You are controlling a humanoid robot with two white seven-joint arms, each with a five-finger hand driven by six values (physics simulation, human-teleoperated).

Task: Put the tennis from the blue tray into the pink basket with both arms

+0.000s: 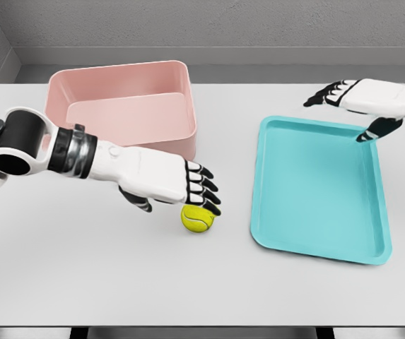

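White tabletop (82, 268) fills the view — a turquoise rectangular plastic tray (319, 187) at 3 o'clock, a pink rectangular plastic basket (124, 106) at 11. Left hand (188, 185), fingers extended, rests over the yellow-green tennis ball (197, 218) on the table; right hand (350, 102) hovers at 2, fingers spread.

One tennis ball (197, 218), one tray (319, 233), one basket (124, 95).

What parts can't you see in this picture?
- Head view: whether the left hand touches the yellow-green tennis ball; its fingers cover the ball's top.
- Head view: the near inside of the pink plastic basket, hidden by its front wall.
- Head view: the right hand's arm, cut off by the right edge, above the turquoise-blue tray.
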